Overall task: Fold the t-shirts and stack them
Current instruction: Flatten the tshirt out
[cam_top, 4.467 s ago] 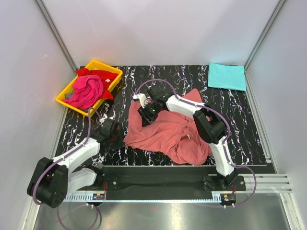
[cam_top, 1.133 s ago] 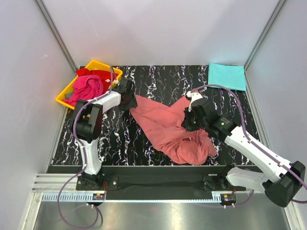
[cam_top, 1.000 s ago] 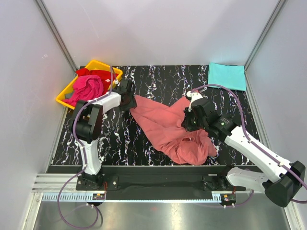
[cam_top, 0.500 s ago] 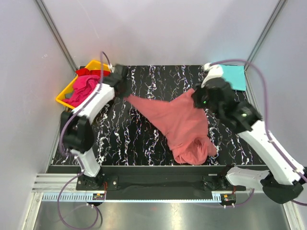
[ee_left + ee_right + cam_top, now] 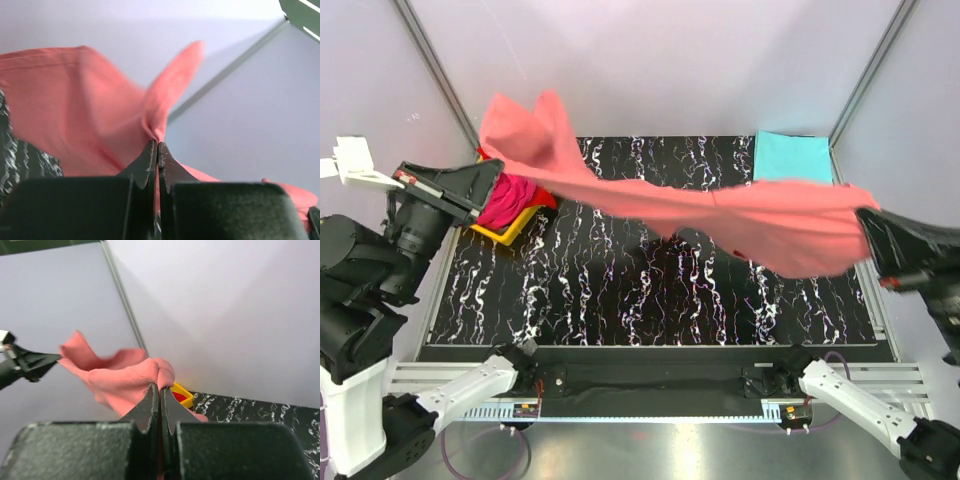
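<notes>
The salmon-pink shirt (image 5: 720, 205) hangs in the air above the table (image 5: 620, 300), stretched between the two arms like a loose band. Its middle sags a little and one free flap stands up near the left end. The left gripper (image 5: 158, 146) has its jaws pressed together on a small pinch of cloth at that left end, and the right gripper (image 5: 160, 388) is clamped in the same way on a bunched edge at the other end. The cloth looks thin, light and very soft. It will not hold any shape by itself, and it will drape and wrinkle wherever it is not supported. I judge it is best to take it at two corners or at the shoulder seams, where the doubled hem is thicker and slips less. Both grips are only small pinches, so a quick swing could pull the cloth out. At the far right corner of the table lies the turquoise shirt (image 5: 793, 158), folded flat. At the far left corner the yellow tray (image 5: 503, 233) holds the magenta shirt (image 5: 507, 200).
</notes>
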Controlling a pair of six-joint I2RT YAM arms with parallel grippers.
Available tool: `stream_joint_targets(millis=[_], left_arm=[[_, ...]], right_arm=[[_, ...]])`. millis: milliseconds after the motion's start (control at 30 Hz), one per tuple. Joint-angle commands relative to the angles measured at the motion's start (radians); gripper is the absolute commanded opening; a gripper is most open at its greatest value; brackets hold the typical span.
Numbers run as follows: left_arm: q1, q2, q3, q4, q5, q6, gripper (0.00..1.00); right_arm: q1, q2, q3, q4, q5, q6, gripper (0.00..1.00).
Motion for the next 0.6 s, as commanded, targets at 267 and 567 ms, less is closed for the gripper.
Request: stream_joint_targets(millis=[267,567], left_arm=[[-0.008,0.098,-0.267,-0.082,-0.026,-0.070,0.00],[-0.007,0.474,-0.474,0.041,-0.028,-0.066,0.00]], right_arm=[[0.001,0.170,-0.097,-0.047,0.218,-0.100,0.00],[-0.060,0.391,-0.407,0.118,0.447,-0.159,0.00]])
